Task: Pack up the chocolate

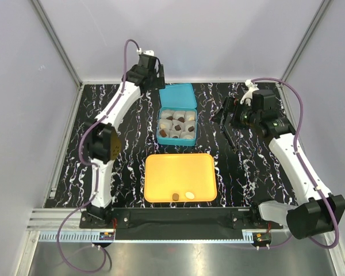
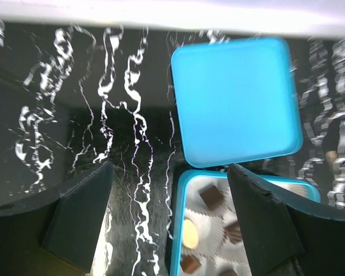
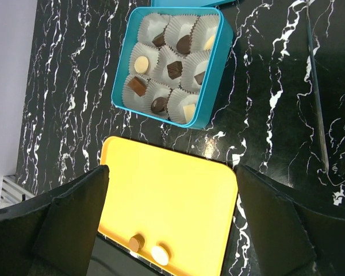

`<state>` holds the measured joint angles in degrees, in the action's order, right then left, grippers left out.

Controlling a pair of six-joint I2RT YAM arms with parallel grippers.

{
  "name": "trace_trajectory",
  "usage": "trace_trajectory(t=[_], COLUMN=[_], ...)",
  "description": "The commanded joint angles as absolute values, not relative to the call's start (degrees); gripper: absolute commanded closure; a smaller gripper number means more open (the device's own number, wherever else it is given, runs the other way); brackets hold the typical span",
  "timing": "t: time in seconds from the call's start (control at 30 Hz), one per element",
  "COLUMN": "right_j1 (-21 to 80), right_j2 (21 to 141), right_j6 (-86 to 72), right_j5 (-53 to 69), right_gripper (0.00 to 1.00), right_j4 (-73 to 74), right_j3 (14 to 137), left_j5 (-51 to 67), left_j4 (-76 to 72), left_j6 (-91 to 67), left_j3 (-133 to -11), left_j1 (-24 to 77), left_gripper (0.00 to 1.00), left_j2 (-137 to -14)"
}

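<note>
A blue box (image 1: 194, 131) holds white paper cups with dark and cream chocolates (image 1: 176, 122) in them. Its blue lid (image 1: 178, 96) lies flat just behind it. The orange tray (image 1: 180, 172) in front holds one brown chocolate (image 1: 176, 197) and one cream chocolate (image 1: 190, 195) by its near edge. My left gripper (image 1: 157, 84) is open and empty, above the table beside the box's far left corner (image 2: 181, 190) and the lid (image 2: 236, 100). My right gripper (image 1: 225, 122) is open and empty, raised to the right of the box. Its view looks down on the tray (image 3: 172, 184), the brown chocolate (image 3: 136, 242) and the cream chocolate (image 3: 160, 254).
The black marbled tabletop (image 1: 121, 167) is walled in white at the back and both sides. A metal rail (image 1: 161, 233) runs along the near edge by the arm bases. The box in the right wrist view (image 3: 217, 69) shows several filled cups.
</note>
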<state>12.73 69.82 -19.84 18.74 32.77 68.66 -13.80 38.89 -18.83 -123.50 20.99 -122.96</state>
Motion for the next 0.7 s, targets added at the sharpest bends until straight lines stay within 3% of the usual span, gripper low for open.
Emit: trace_trajectory(t=[0.0, 0.4, 0.67], right_j1=[13.4, 14.2, 15.7], right_j2=[69.1, 69.5, 70.7], right_j6=[-20.7, -18.8, -18.5], right_j5=[20.1, 17.3, 17.3], right_gripper=[0.0, 0.0, 0.0], right_j4=[29.3, 30.5, 31.4], right_j3=[67.3, 67.9, 69.1], left_j5=[-14.7, -12.7, -12.8], left_j4=[36.6, 25.1, 26.5], left_j6=[-18.1, -17.7, -16.7], left_j3=[-127.7, -132.5, -136.8], left_j1=[20.0, 20.0, 19.2], left_gripper=[0.16, 0.22, 0.27], left_j2=[-128.1, -142.1, -147.4])
